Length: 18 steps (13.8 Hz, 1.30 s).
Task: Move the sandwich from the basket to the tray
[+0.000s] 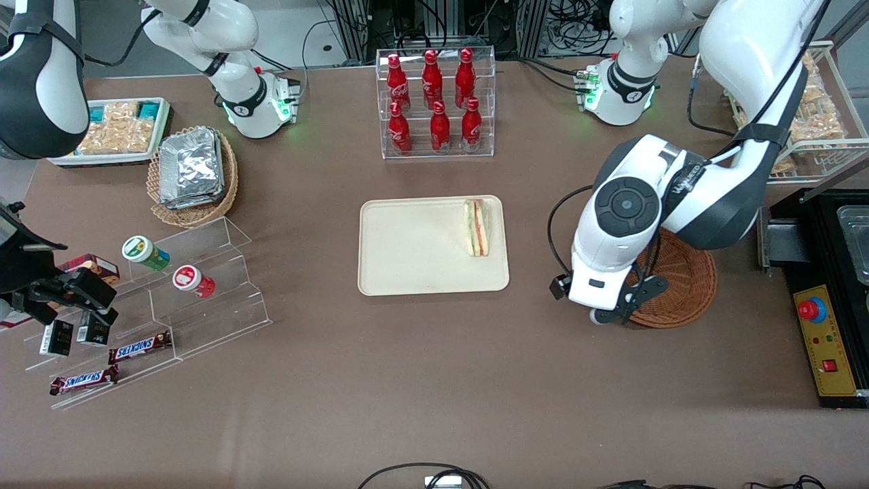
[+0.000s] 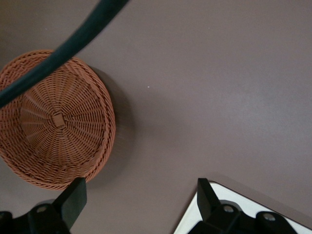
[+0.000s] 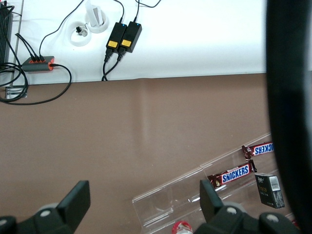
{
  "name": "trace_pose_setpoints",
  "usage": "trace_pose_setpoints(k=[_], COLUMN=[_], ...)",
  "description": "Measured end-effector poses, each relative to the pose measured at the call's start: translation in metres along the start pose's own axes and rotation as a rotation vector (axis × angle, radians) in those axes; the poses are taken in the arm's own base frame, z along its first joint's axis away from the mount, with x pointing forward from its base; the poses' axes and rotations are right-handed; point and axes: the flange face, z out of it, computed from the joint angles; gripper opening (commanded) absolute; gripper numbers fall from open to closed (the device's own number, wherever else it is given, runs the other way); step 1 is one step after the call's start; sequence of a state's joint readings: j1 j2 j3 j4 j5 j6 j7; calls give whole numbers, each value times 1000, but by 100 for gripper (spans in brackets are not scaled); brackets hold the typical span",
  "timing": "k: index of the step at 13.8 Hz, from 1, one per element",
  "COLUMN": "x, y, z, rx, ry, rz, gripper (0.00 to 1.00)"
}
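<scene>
My jaws (image 2: 139,195) stand wide apart and hold nothing; between the two dark fingers (image 2: 73,197) only bare brown desk (image 2: 204,73) shows. In the front view my jaws (image 1: 628,304) hang at the edge of the basket (image 1: 686,285) that faces the tray, over its rim, with my arm covering much of the weave.

The basket (image 2: 56,119) is reddish-brown wicker, round and shallow. Its inside shows only woven strands and carries no item.

The sandwich (image 1: 476,227) lies on the tray (image 1: 407,251), close to the tray edge nearest the basket and in the half farther from the front camera. It rests on its side, with the orange and green filling layers showing between white bread. A pale corner of the tray (image 2: 231,195) shows just beside one of my fingers.

The tray sits flat on the desk near its middle, well apart from the basket. A clear rack of red bottles (image 1: 434,95) stands farther from the front camera than the tray.
</scene>
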<state>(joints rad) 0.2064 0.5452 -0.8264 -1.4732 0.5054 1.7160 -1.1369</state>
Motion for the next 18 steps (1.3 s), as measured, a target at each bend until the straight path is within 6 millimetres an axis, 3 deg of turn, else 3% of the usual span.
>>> trace_pose_setpoints(k=[6,8,13,18], x=[7,18,62,77], y=[-10,-26,-106,-196], z=[-1,-9,-49,-90], rx=[-10,-31,-80,-63], ry=[-26,-59,-68,-114], rz=[-10,16,118,259], gripper=[100,100,100,100])
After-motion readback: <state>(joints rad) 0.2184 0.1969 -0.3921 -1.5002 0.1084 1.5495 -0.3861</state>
